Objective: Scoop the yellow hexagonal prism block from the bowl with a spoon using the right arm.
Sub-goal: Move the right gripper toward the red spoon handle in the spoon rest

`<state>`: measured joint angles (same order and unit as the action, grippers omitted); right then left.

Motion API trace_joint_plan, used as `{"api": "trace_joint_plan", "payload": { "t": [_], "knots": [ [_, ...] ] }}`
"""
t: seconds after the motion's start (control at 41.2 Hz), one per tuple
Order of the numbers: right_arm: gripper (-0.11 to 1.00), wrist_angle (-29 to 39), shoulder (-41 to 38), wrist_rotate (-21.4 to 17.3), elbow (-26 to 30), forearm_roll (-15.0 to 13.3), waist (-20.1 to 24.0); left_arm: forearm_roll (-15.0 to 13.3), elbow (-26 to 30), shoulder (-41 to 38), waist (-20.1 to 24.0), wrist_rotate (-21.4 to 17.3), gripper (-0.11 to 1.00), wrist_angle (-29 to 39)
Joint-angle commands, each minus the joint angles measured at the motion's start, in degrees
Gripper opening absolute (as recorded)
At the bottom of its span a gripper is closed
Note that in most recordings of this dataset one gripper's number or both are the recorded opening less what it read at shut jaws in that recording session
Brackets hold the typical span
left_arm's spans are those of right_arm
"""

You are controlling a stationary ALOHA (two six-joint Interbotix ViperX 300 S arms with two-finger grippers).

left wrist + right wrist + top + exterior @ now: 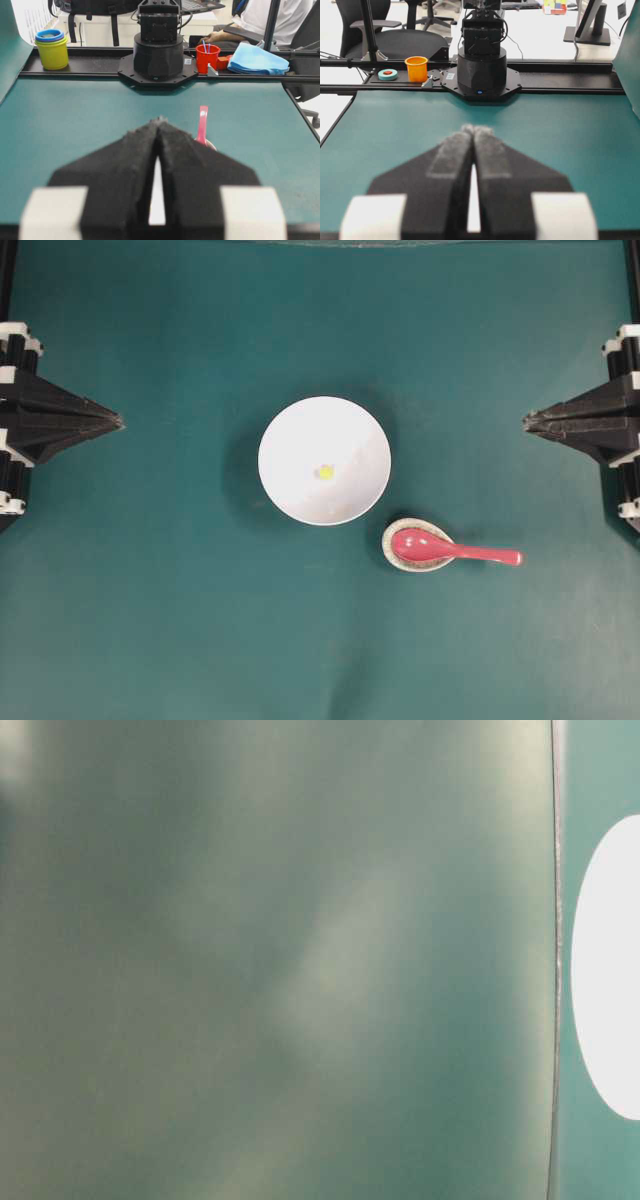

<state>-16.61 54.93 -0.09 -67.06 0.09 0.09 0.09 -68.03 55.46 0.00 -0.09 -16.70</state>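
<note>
The white bowl [340, 430] stands mid-table with the tiny yellow hexagonal prism block [325, 472] lying at its centre. To its lower right, the red-pink spoon [455, 551] rests with its scoop in a small speckled dish [392, 552], handle pointing right. In the left wrist view the spoon [202, 124] pokes out behind the fingers. My right gripper [526, 421] waits shut and empty at the right edge, far from the spoon; its tips [476, 129] are pressed together. My left gripper [119, 422] is shut and empty at the left edge, tips [160, 120] together.
The teal mat [150, 590] covers the table. The table-level view is mostly a blur, with a white patch of the bowl [610, 970] at its right. Beyond the table's ends stand the arm bases [158, 50] [481, 60], cups [52, 49] [416, 68] and chairs.
</note>
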Motion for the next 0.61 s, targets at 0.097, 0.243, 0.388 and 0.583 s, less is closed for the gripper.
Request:
{"api": "trace_joint_plan", "payload": {
  "t": [0.097,0.243,0.388,0.583],
  "knots": [
    [0.01,2.37,-1.05,-1.67,2.02,1.76,0.26,0.26,2.64,-0.53,0.09,0.26,0.18,3.34],
    [0.05,3.69,-1.93,-1.93,1.85,1.85,0.26,0.26,2.64,-0.62,0.09,0.26,0.17,3.78],
    [0.16,3.87,-2.46,-1.93,1.67,2.02,0.35,0.35,2.64,-0.62,0.09,0.09,0.17,3.78],
    [0.41,4.22,-2.46,-2.02,1.76,2.11,0.88,0.26,2.64,-0.62,0.09,0.18,0.17,3.78]
  ]
}}
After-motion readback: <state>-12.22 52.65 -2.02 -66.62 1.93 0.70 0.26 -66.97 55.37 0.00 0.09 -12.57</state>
